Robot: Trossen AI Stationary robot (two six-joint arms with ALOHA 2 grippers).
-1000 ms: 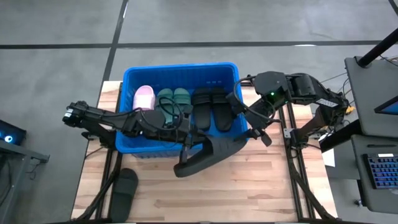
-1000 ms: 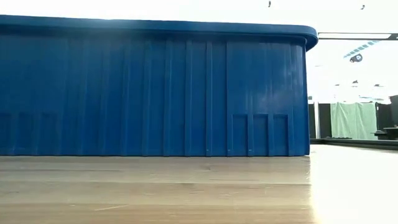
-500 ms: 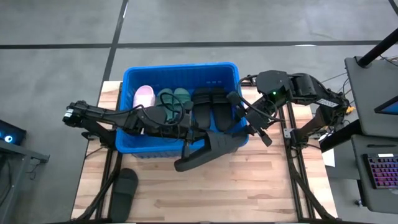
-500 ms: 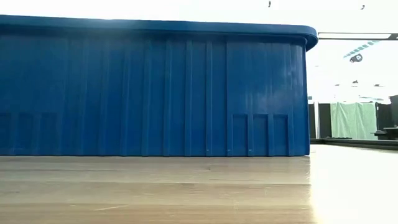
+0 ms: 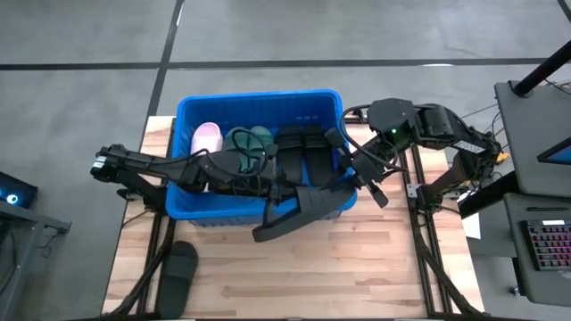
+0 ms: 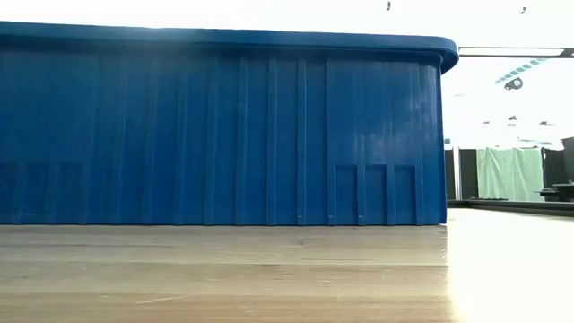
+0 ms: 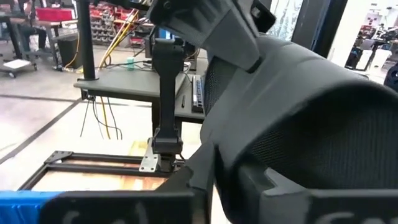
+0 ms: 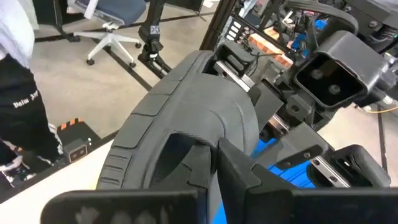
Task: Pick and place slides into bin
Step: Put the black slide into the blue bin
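A black slide (image 5: 308,209) hangs in the air over the near right corner of the blue bin (image 5: 259,96), between both grippers. My left gripper (image 5: 282,198) reaches across the bin and is shut on the slide near its middle. My right gripper (image 5: 344,181) is shut on the slide's end by the bin's right wall. Flat on the bin's floor lie a pink slide (image 5: 206,139), green slides (image 5: 250,141) and two black slides (image 5: 302,150). The low view shows only the bin's wall (image 6: 224,135). My left gripper pinches the slide's edge (image 7: 214,177) between its two fingers, coming level from the table's left. The slide fills the wrist view and hides the exact part held. It is lifted clear. My right gripper pinches the slide's edge at its right end (image 8: 208,146) between its two fingers (image 8: 231,169), slanting down from the table's right. The ribbed sole (image 8: 124,158) faces the wrist camera. The slide is clear of the table and bin, its other end reaching out over the table.
Another black slide (image 5: 178,272) lies on the wooden table near its front left corner. The bin takes up the far middle of the table. Bare table (image 5: 357,267) stretches in front of the bin. Desks and a keyboard (image 5: 544,250) stand to the right.
My right gripper has shut on the black slide's right end. My left gripper has carried the slide a little toward the table's far side, so its right end now lies over the bin's near right corner.
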